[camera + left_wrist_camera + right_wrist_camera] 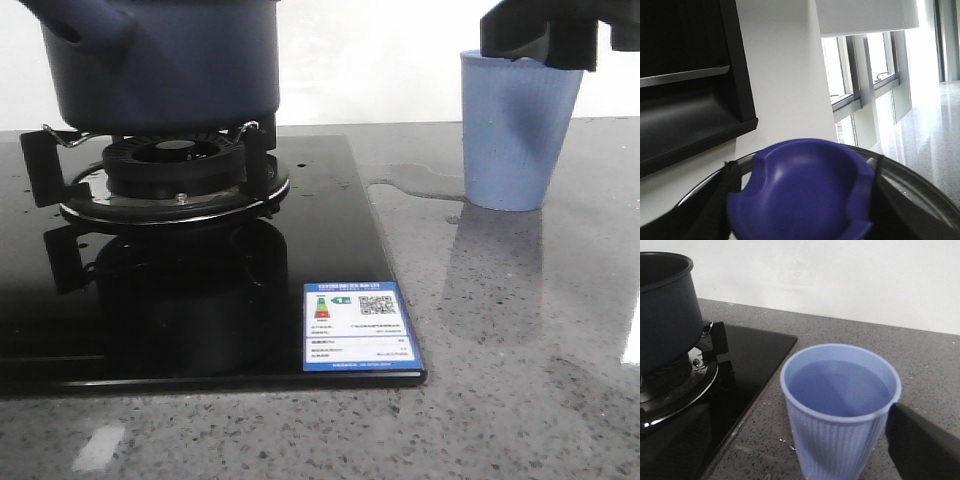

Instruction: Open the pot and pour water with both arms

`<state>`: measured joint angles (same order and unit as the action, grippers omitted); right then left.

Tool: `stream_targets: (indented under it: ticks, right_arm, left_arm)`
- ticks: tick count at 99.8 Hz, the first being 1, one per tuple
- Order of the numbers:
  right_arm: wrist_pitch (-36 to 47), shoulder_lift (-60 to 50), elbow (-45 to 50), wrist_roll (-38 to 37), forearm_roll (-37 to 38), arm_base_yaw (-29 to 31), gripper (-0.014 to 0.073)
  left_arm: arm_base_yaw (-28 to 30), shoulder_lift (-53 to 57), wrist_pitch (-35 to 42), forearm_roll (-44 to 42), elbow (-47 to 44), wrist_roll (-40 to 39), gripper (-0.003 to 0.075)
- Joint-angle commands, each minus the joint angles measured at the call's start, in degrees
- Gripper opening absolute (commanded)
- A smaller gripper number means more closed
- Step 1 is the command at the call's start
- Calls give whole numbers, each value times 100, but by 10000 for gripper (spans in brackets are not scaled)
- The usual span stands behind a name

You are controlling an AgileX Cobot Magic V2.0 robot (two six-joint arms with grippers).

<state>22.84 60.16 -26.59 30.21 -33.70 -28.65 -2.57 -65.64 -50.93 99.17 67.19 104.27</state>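
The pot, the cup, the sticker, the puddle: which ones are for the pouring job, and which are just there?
For the job:
pot
light-blue cup holding water
lid knob, held up

Just there:
energy sticker
puddle
burner

navy pot (pixel 165 65) on the burner (pixel 175 170); gripper (pixel 545 35) over ribbed cup (pixel 515 135).

Low front view and close right wrist view share pot (pixel 165 65) and cup (pixel 515 130).
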Motion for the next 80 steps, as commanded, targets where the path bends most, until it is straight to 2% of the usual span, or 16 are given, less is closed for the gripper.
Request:
stream_targets:
  ticks: [1, 24, 40, 51, 69, 80]
  right_arm:
    - [664, 41, -127, 64, 97, -4, 643]
    - [1618, 600, -127, -166, 97, -4, 643]
    - [1881, 971, -127, -286, 163, -4, 643]
    - [2007, 1188, -127, -527, 330, -4, 643]
    - [2675, 1543, -127, -1245, 464, -4, 643]
    - [2818, 1783, -137, -1367, 517, -4, 643]
  left_arm:
    - [0, 150, -94, 562, 211, -23, 230]
    - [0, 150, -94, 562, 211, -23, 229]
    - [0, 150, -94, 562, 211, -23, 229]
    - [0, 150, -94, 562, 211, -23, 229]
    - [0, 150, -94, 562, 211, -23, 229]
    - [0, 150, -94, 562, 211, -23, 229]
